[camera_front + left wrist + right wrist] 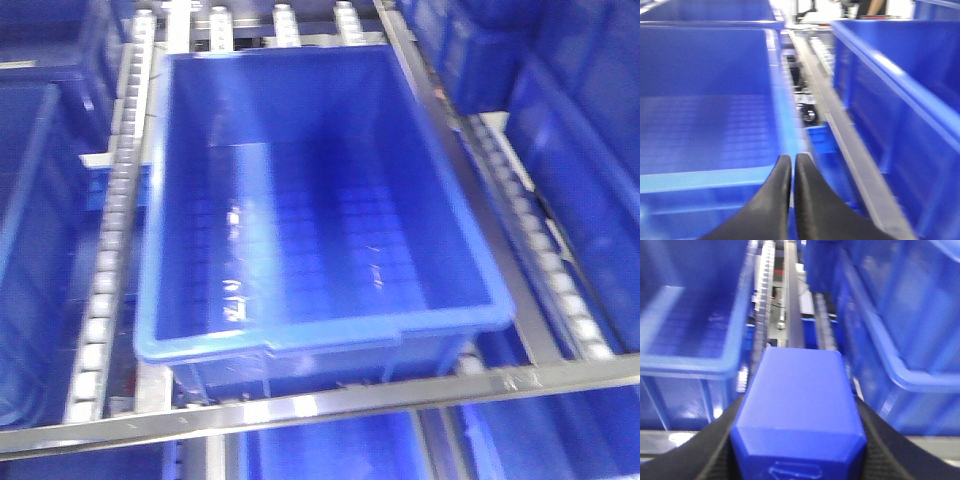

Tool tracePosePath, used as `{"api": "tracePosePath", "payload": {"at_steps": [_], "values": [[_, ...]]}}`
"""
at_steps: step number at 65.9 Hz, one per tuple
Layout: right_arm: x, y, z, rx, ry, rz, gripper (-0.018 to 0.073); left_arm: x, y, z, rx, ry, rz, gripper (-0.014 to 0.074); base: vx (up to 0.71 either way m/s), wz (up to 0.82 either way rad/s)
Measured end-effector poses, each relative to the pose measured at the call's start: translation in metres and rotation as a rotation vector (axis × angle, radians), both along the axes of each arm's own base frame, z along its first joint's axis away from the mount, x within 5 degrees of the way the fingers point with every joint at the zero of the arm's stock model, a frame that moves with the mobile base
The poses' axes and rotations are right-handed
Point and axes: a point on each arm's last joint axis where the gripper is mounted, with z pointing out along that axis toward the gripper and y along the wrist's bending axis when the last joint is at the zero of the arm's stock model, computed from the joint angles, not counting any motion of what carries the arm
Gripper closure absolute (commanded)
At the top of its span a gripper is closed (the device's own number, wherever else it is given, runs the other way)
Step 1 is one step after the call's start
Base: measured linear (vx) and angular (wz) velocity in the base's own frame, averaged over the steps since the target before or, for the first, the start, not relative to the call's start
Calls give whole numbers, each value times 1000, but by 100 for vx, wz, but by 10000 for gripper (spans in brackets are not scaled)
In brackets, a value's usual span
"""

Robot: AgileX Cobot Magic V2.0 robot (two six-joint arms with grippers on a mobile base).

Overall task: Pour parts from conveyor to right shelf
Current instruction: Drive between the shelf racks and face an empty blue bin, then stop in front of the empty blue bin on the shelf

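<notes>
Blue block point(799, 390) clamped in right hand point(799, 440), left hand point(792, 160) pinched shut, empty; could land on rollers point(105, 270) beside bin point(330, 342) if released early.

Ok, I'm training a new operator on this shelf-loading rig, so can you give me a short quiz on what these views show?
1. True or false: the blue bin in the front view holds parts.
2. What is the right pincer shut on? A) a blue block B) a screwdriver C) nothing
3. Fill in: the left pincer is ____, with nothing between its fingers.

Key: 1 false; 2 A; 3 shut.
</notes>
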Motion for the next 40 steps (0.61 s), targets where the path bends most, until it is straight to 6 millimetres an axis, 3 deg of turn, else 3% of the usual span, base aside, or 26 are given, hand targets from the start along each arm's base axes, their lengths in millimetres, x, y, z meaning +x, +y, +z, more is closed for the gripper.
{"api": "tracePosePath", "payload": {"at_steps": [40], "values": [[0, 0, 0, 0, 0, 0, 564, 0, 0, 0, 0, 0, 0, 603, 5, 11]]}}
